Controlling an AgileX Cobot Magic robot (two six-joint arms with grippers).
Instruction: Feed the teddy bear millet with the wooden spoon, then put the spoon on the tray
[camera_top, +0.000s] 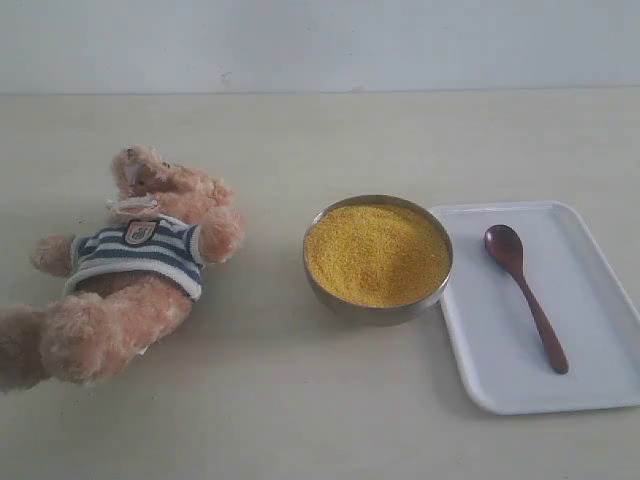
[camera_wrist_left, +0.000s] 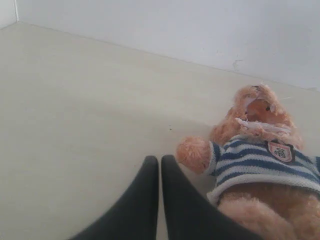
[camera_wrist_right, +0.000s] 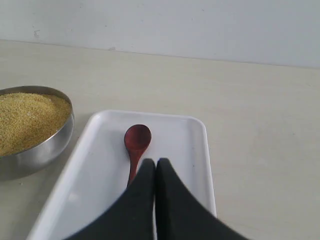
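The fluffy light-brown teddy bear (camera_top: 135, 265) in a blue-and-white striped shirt lies on its back on the pale counter (camera_top: 300, 420), at the left of the exterior view, with its head toward the far wall. To its right, apart from it, stands a round metal bowl (camera_top: 372, 312) heaped with fine bright yellow millet (camera_top: 375, 252). A flat white rectangular tray (camera_top: 590, 385) sits just beside the bowl, touching it or very nearly. The small dark reddish-brown wooden spoon (camera_top: 525, 295) lies flat in the tray, its oval end toward the wall.

Neither arm shows in the exterior view. The left tool (camera_wrist_left: 159, 167) has its fingers pressed together on nothing and is held up well back from the bear. The right tool (camera_wrist_right: 155, 170) is likewise pressed together and empty, held up short of the tray, in its own view in front of the spoon's handle, whose far end it hides.

No part of the task looks done: the spoon is untouched and carries no grains. The step in hand appears to be the approach to the spoon. Next, the right tool would need to spread, drop low around the slim handle and pinch it close to the tray floor, then carry it to the millet.
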